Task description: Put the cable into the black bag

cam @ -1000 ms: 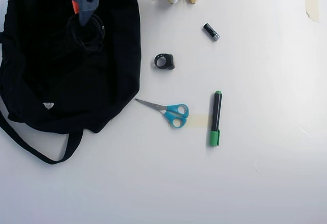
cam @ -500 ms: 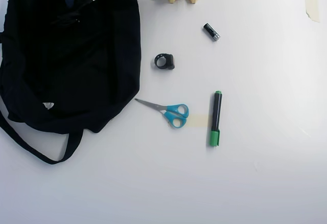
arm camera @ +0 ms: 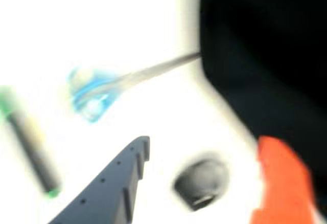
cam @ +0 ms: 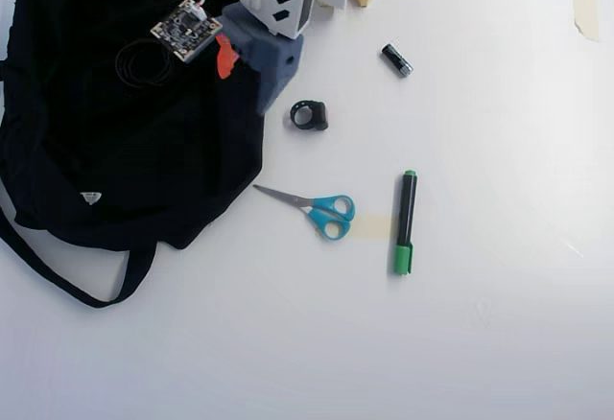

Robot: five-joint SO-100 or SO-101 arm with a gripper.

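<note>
Cable (cam: pixel 136 61): coiled on black bag (cam: pixel 115 161), just left of your tool (cam: pixel 242 67) in overhead view; tool open, empty.

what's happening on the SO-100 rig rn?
The arm's gripper hovers at the edge of the black bag, near a small black ring-like piece. It doesn't appear to hold anything, though the blurred wrist view leaves that unclear. Scissors, a green marker and a battery lie on the white table. I can pick out a cable coiled on the bag.
</note>
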